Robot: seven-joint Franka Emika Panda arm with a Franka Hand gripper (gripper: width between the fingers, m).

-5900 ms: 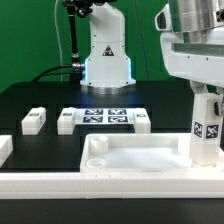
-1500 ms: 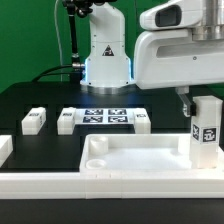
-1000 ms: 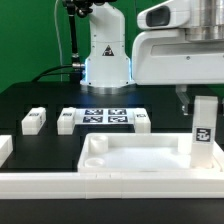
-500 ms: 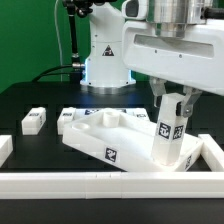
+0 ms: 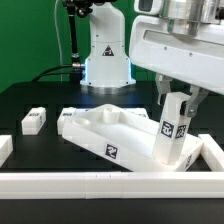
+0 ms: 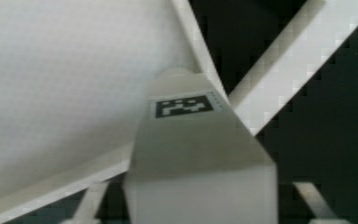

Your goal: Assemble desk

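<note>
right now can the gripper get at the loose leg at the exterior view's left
Probably not yet: the gripper looks shut on the leg standing in the desk top. Once it lets go, nothing seems to stand over that loose leg.

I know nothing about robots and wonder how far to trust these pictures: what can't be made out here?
1. Where the leg meets the top: in the exterior view its lower end blends white on white by the rail; the wrist view is too blurred to tell.
2. The part at the exterior view's left: cut off by the edge.
3. The gripper: all but its fingertips outside the wrist view.
</note>
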